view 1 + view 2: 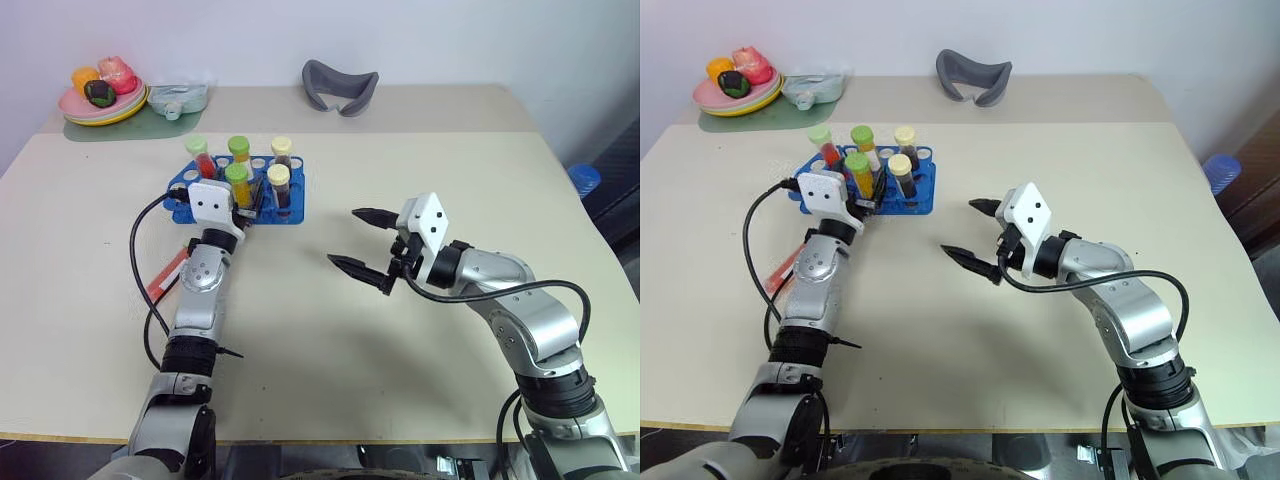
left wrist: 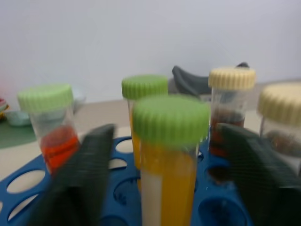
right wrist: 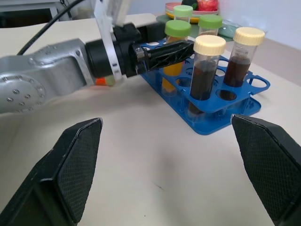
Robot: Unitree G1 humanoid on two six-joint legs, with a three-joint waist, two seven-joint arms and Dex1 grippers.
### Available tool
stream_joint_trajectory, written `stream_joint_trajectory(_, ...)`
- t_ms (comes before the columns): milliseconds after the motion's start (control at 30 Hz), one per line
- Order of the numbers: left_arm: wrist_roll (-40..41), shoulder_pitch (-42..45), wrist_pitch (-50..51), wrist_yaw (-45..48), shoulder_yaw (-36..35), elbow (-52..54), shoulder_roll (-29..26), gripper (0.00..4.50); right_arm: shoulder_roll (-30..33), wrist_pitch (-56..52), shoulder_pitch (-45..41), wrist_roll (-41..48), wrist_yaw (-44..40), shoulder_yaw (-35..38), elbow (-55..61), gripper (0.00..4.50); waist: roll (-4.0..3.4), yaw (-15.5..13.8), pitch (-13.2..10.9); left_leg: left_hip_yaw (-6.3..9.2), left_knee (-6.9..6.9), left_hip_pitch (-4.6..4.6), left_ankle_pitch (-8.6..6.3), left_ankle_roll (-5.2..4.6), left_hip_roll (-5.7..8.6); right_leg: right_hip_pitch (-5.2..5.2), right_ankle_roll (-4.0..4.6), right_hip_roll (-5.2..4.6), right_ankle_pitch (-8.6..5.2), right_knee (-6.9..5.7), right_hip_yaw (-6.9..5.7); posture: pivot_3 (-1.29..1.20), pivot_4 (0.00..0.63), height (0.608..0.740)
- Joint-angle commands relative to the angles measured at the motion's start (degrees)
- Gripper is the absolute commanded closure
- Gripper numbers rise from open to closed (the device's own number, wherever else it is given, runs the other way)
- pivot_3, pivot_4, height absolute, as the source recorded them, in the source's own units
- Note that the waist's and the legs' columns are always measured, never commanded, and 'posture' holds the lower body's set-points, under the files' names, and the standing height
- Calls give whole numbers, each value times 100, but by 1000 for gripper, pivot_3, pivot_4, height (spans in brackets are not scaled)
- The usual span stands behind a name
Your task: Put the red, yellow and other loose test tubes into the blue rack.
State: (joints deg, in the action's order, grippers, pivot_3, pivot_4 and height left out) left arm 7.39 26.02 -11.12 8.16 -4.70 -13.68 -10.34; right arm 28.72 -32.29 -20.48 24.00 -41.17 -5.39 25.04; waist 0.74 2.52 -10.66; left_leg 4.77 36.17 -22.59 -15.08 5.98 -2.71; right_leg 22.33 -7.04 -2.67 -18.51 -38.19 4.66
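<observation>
I see the beige table (image 1: 330, 330) carrying everything. My right pincer (image 1: 365, 243) hangs over the middle of the table, fingers spread wide with nothing between them. The blue rack (image 1: 285, 212) sits toward the table's far left corner, holding five upright tubes. My left pincer (image 2: 155, 160) is at the rack's near edge, fingers spread on either side of the green-capped yellow tube (image 2: 170, 155) and apart from it; that tube stands in a near hole. A green-capped red tube (image 1: 200, 155) stands at the rack's far left. A loose red tube (image 1: 165, 275) lies flat on the table beside my left arm, nearer me than the rack.
</observation>
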Motion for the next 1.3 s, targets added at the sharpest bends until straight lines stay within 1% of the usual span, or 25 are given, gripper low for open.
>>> stream_joint_trajectory(33,251,-262,868,57,-254,1241,-312,20,39,-5,6,134,-20,73,314,0,0,10,0,0,0,1,0,0,-1,0,0,1,0,-1,1,0,150,740)
stream_joint_trajectory(100,569,-483,1597,191,-367,2043,-563,20,57,-9,23,143,-29,92,324,0,0,13,0,1,-1,3,0,0,-2,1,0,2,0,-4,1,0,150,740)
stream_joint_trajectory(233,1439,-875,3278,526,-751,3617,-1353,20,124,13,60,158,-98,145,282,0,0,1,0,2,-1,2,-1,-1,-2,-1,0,1,0,-4,1,0,150,740)
stream_joint_trajectory(267,1608,-925,3578,565,-824,3834,-1489,20,136,21,62,161,-112,153,266,0,0,1,0,2,-1,3,-1,-2,-2,-1,0,1,0,-3,1,0,150,740)
stream_joint_trajectory(333,2045,-1133,4399,746,-1136,4287,-2005,20,168,52,43,162,-163,144,204,0,0,5,0,2,-1,3,-3,-5,-2,-3,0,1,-1,-2,0,0,150,740)
stream_joint_trajectory(400,2620,-1226,5285,778,-1610,4644,-2472,20,176,77,-11,173,-212,123,131,0,0,17,-1,2,-2,4,-4,-6,-2,-1,0,1,-1,-4,1,0,150,740)
stream_joint_trajectory(467,3105,-1196,5951,708,-1929,4803,-2724,20,174,93,-48,178,-243,106,87,0,0,15,-1,2,-3,7,-4,-7,-4,-1,1,4,-1,-5,1,0,150,740)
stream_joint_trajectory(533,3203,-1215,7529,816,-1782,4742,-3735,20,155,145,-118,166,-322,55,-17,0,7,18,-5,3,-1,7,-4,-7,-4,-2,1,4,-2,-7,0,0,150,740)
stream_joint_trajectory(567,3257,-1174,8063,832,-1713,4692,-4060,20,140,166,-150,155,-350,26,-60,0,3,21,-6,5,-2,7,-4,-7,-5,-2,1,7,-2,-6,0,0,150,740)
stream_joint_trajectory(600,3325,-979,8615,765,-1660,4543,-4206,20,119,188,-182,146,-377,-4,-101,0,1,20,-7,3,-5,9,-4,-8,-3,-2,1,5,-2,-4,3,0,150,740)
stream_joint_trajectory(667,3471,-524,9468,775,-1509,4254,-4320,20,78,217,-228,129,-407,-55,-146,0,2,2,-7,3,-5,10,-5,-9,-2,-3,1,5,-2,-4,1,0,150,740)
stream_joint_trajectory(733,3565,-154,10133,957,-1082,3993,-4616,20,40,239,-268,117,-424,-100,-176,0,9,6,-10,4,-4,8,-5,-8,-2,-3,1,5,-2,-4,-1,0,150,740)
stream_joint_trajectory(800,3601,105,10347,1075,-707,3664,-4803,20,2,248,-294,109,-419,-132,-190,0,10,11,-11,4,-6,5,-5,-8,-2,-1,1,5,-2,-1,0,0,150,740)
stream_joint_trajectory(933,3592,673,10362,1286,19,2926,-5038,20,-53,253,-255,84,-382,-178,-142,0,9,19,-11,3,-13,5,-5,-8,-4,8,2,7,-3,-3,0,0,150,740)
stream_joint_trajectory(1000,3562,986,10362,1340,346,2435,-5037,20,-83,232,-217,83,-338,-196,-82,0,9,12,-11,2,-12,5,-4,-7,-4,8,3,7,-3,-4,0,0,150,740)
stream_joint_trajectory(1067,3354,1274,10347,1464,769,2104,-5045,20,-104,212,-182,90,-292,-210,-26,0,9,5,-11,2,-11,5,-5,-8,-3,7,2,6,-3,-5,0,0,150,740)
stream_joint_trajectory(1133,3273,1522,10306,1781,1149,1799,-5033,20,-122,204,-161,97,-257,-221,-1,0,9,9,-11,1,-11,4,-5,-8,-3,8,2,6,-3,-3,1,0,150,740)
stream_joint_trajectory(1300,2816,2010,9756,2703,2373,1302,-5254,20,-136,230,-119,90,-190,-246,38,0,9,12,-12,1,-11,0,-4,-7,-3,12,3,7,-3,-5,0,0,150,740)
